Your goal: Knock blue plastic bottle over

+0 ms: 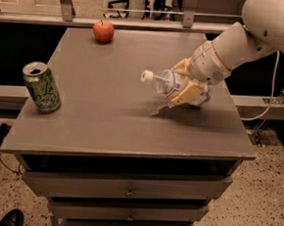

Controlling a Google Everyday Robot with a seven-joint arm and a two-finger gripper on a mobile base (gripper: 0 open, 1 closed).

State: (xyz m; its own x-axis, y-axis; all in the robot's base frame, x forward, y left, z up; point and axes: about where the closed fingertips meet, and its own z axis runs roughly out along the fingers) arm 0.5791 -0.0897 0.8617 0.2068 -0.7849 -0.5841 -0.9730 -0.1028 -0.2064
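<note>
Grey worktop (pixel 106 124), right side: we see the tool (pixel 182 82) clamped around the blue plastic bottle (pixel 162 82), tipped almost flat, white cap (pixel 147 76) pointing toward the green can (pixel 42 87). An apple (pixel 103 31) sits at the back.

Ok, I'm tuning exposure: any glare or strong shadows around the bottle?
Camera view: dim, warm light; a pale glint streaks the table below the blue plastic bottle, which tilts at the end effector right of centre; soft shadow under both.
</note>
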